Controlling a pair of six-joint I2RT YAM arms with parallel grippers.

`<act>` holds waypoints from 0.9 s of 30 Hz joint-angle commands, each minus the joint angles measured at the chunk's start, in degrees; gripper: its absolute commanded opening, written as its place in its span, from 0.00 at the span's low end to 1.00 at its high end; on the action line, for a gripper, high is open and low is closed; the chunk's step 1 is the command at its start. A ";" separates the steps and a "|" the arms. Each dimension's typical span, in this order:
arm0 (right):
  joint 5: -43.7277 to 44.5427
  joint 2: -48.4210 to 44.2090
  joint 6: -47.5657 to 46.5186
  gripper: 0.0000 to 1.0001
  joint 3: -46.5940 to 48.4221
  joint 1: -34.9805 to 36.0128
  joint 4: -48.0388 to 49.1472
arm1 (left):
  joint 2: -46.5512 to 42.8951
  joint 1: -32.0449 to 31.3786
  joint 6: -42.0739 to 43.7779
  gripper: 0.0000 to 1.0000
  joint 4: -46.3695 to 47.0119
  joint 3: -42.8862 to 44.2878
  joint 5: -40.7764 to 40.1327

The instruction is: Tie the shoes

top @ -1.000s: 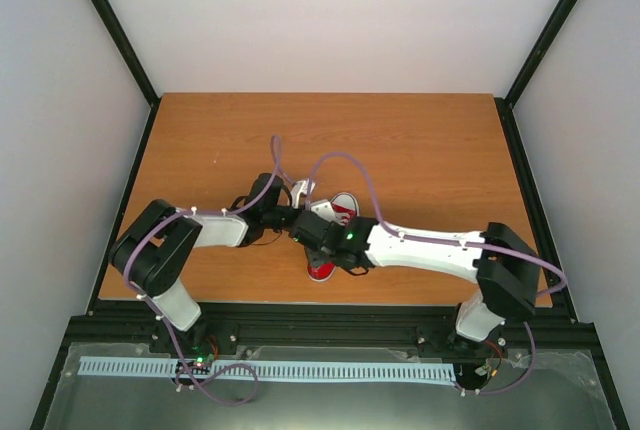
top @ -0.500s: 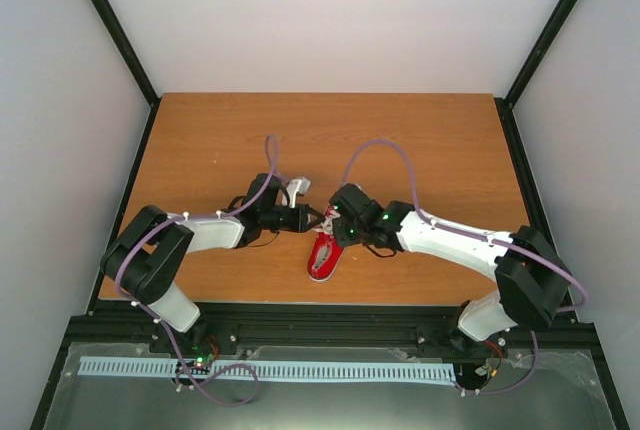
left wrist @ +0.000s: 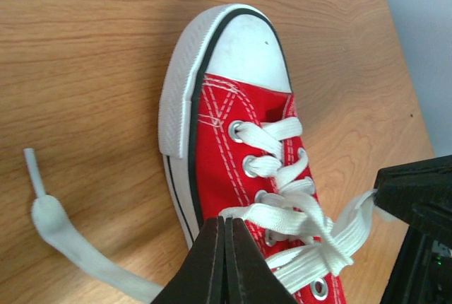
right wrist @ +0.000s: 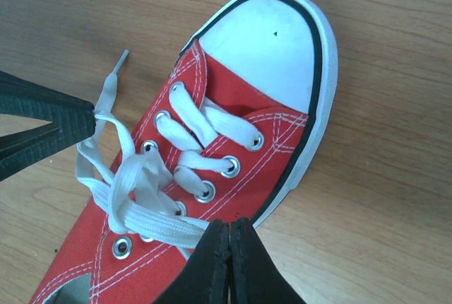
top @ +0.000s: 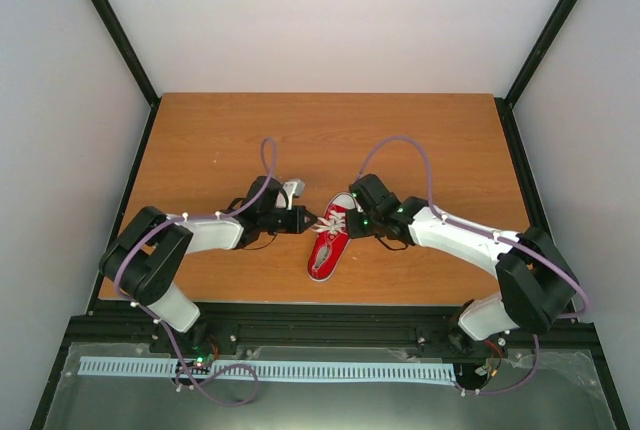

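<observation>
A small red sneaker [top: 325, 247] with a white toe cap lies on the wooden table between my two grippers. It also shows in the left wrist view [left wrist: 233, 117] and in the right wrist view [right wrist: 282, 152]. Its white laces [left wrist: 305, 217] are crossed in a knot over the eyelets. My left gripper [top: 311, 218] is at the shoe's left side, shut on a lace strand [left wrist: 226, 225]. My right gripper [top: 351, 222] is at the shoe's right side, shut on the other strand [right wrist: 230, 228]. A loose lace end [left wrist: 49, 223] trails on the table.
The wooden table [top: 430, 140] ends at a black frame rail [top: 330, 308] a little in front of the shoe. White walls enclose the back and both sides. Purple cables [top: 400, 145] arch over both arms.
My right arm has swung right, off the shoe, which now lies uncovered. The grippers have drawn apart to opposite sides of the shoe, each with a lace strand.
</observation>
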 commanded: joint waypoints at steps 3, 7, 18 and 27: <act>-2.35 -1.32 -1.93 0.03 -0.91 -2.59 2.24 | -1.29 0.96 0.86 0.01 -2.22 -0.04 -2.91; -3.13 -1.23 -2.76 0.03 -0.84 -3.91 2.54 | -1.12 1.41 0.53 0.01 -4.37 0.33 -5.79; -6.70 5.84 -6.66 0.03 4.75 -5.05 7.34 | 1.89 2.10 3.00 0.01 1.66 0.95 5.97; -10.39 11.89 -8.51 0.24 9.08 -5.25 9.83 | 3.63 2.10 4.06 0.01 3.28 1.69 9.64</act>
